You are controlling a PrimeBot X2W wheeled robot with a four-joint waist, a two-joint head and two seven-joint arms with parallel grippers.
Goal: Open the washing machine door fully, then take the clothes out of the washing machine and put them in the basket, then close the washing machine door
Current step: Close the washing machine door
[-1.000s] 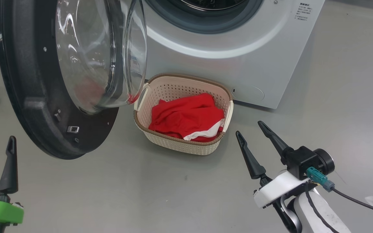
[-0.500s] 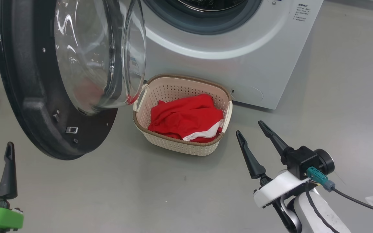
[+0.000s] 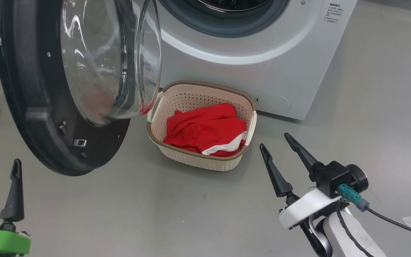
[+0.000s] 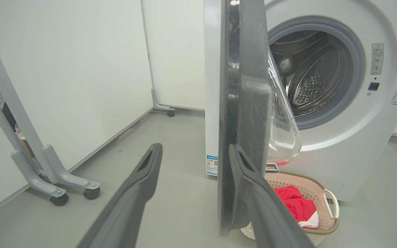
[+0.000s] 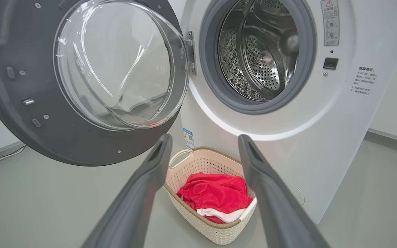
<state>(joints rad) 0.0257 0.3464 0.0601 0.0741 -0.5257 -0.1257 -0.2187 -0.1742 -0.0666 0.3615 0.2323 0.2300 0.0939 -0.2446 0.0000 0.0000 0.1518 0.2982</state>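
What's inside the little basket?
Red clothes with a white stripe lie in the basket. Anything under them, and the basket's floor, is covered.

Setting: a laboratory-style test bay arranged as a laundry station. A white front-loading washing machine (image 5: 322,144) stands free on a smooth, seamless grey floor (image 3: 191,214), a blue label sticker (image 4: 212,164) on its side. To one side, plain white partition panels (image 4: 81,69) enclose the space. They rest on grey metal feet (image 4: 69,178) fitted with small casters, a mark of movable screens rather than built walls. Another panel (image 4: 174,51) behind the machine rides on a caster of its own. A cream perforated basket (image 5: 198,165) on the floor supplies the one domestic prop.
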